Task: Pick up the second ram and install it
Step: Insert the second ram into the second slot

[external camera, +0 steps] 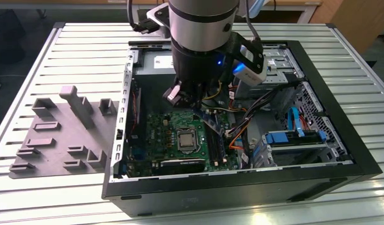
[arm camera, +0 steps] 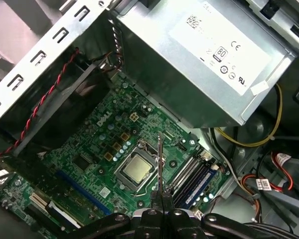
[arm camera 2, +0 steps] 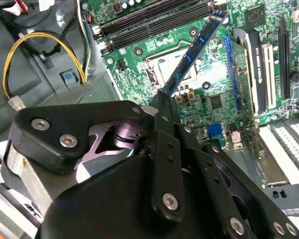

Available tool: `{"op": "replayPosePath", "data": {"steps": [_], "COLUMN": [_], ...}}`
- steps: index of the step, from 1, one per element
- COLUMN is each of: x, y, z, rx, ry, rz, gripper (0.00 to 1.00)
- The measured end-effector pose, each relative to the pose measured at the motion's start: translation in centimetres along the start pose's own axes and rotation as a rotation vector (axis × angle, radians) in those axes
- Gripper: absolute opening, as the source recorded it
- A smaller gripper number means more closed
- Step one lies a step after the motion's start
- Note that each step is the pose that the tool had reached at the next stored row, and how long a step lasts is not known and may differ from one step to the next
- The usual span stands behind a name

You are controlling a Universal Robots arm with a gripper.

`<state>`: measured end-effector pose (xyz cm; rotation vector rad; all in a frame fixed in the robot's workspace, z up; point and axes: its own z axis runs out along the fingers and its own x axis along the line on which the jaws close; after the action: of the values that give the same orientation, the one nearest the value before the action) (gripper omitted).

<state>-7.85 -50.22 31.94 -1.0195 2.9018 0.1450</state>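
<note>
Gripper (arm camera 2: 165, 102) clamps 2nd ram (arm camera 2: 194, 47) (tilted) over green board (arm camera 2: 134, 64).

The board (arm camera: 89, 144) is green, the second ram (arm camera 2: 196, 50) blue, the tray (external camera: 55, 140) grey, the case (external camera: 242, 187) black.

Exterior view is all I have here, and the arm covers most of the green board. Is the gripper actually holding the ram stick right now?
Observer: Yes. In the second wrist view the gripper is shut on one end of the second ram, and the rest of the stick juts out over the green board.
Operator: Is it in a slot?
Observer: No. In the first wrist view the stick shows edge-on beside the processor socket, apart from the long black slots.
Operator: Which way does it face?
Observer: In the second wrist view its flat side with the chips is turned toward that camera.
</note>
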Motion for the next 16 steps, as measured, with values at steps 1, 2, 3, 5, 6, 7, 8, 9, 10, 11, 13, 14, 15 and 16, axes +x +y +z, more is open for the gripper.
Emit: {"op": "replayPosePath", "data": {"steps": [1,2,3,5,6,7,8,9,10,11,13,14,15,16], "x": [0.00,0.00,0.00,0.00,0.00,0.00,0.00,0.00,0.00,0.00,0.00,0.00,0.00,0.00], "y": [0.00,0.00,0.00,0.00,0.00,0.00,0.00,0.00,0.00,0.00,0.00,0.00,0.00,0.00], "z": [0.00,0.00,0.00,0.00,0.00,0.00,0.01,0.01,0.00,0.00,0.00,0.01,0.01,0.01], "rx": [0.0006,0.0012,0.0018,0.0028,0.0034,0.0039,0.0045,0.0051,0.0056,0.0062,0.0073,0.0078,0.0084,0.0090], "ry": [-0.0005,-0.0009,-0.0013,-0.0022,-0.0026,-0.0030,-0.0035,-0.0039,-0.0043,-0.0046,-0.0055,-0.0060,-0.0064,-0.0068], "rz": [0.007,0.013,0.019,0.031,0.037,0.043,0.050,0.056,0.062,0.068,0.080,0.086,0.093,0.099], "gripper": [0.11,0.11,0.11,0.11,0.11,0.11,0.11,0.11,0.11,0.11,0.11,0.11,0.11,0.11]}}
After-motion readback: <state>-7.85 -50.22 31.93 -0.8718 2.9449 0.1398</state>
